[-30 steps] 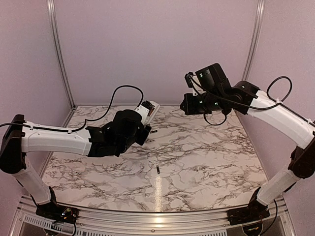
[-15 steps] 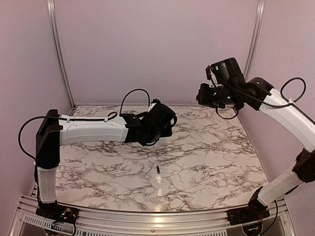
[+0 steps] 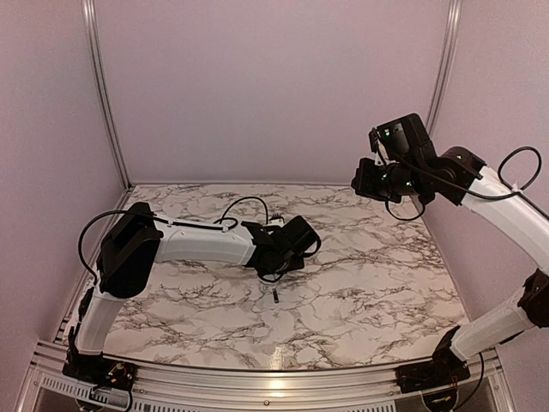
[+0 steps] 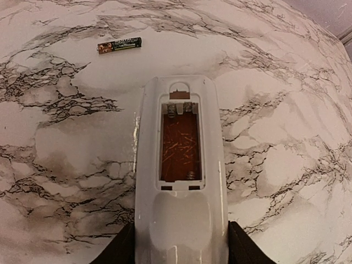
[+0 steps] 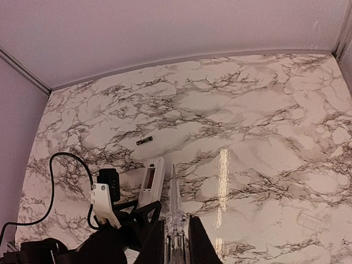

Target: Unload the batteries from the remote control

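L gripper (image 4: 180,250) jaws pinch the remote control (image 4: 180,165) low over the counter (image 4: 286,137), empty bay facing its cam, prob. for checking. 1 battery (image 4: 119,45) lies just ahead; 2nd unseen. R gripper (image 5: 175,245) jaws clamp a clear stick (image 5: 174,217), held high out of the way.

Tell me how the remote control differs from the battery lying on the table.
The remote control is white, long and flat; the battery is dark, short and cylindrical. The remote control is gripped by the left gripper; the battery lies loose on the table. The remote control's open compartment is empty, with the battery outside it.
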### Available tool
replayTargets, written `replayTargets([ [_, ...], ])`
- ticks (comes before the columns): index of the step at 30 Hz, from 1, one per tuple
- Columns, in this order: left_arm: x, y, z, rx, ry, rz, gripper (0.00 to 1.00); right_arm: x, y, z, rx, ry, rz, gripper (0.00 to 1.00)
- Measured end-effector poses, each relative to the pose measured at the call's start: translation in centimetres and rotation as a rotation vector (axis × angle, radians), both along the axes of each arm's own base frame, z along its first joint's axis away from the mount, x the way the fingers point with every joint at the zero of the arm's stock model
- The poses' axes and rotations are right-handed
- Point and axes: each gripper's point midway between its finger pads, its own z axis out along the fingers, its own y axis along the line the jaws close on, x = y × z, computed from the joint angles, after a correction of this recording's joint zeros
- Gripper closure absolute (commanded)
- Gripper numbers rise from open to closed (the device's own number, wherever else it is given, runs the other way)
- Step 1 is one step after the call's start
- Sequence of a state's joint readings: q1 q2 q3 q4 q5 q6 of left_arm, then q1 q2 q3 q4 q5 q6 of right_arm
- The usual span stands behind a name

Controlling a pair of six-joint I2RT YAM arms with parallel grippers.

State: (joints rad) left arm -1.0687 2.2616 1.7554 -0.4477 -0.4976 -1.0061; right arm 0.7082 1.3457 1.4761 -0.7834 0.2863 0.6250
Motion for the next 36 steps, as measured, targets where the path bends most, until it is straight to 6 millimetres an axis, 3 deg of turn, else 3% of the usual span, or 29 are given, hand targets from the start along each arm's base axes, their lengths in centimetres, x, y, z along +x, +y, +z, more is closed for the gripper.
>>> replayTargets([
  [5,0.0,-0.6,-1.9,0.025,0.022,-0.007,1.00,-0.4,-0.2,-0.8,-0.005,0.019,0.003,1.00],
  [15,-0.2,-1.6,-2.8,0.055,0.025,-0.064,0.99,-0.5,-0.1,-1.2,-0.001,0.030,0.006,1.00],
  [21,-0.3,-1.6,-3.3,0.075,0.026,-0.079,0.65,-0.8,-0.3,-1.5,-0.002,0.036,0.008,1.00],
  [29,-0.5,-2.0,-3.4,0.069,0.034,-0.103,0.02,-1.0,-0.4,-1.7,0.000,0.040,0.005,1.00],
  [36,-0.7,-2.3,-3.7,0.058,0.034,-0.121,0.01,-1.3,-0.7,-1.6,0.006,0.037,0.002,1.00],
])
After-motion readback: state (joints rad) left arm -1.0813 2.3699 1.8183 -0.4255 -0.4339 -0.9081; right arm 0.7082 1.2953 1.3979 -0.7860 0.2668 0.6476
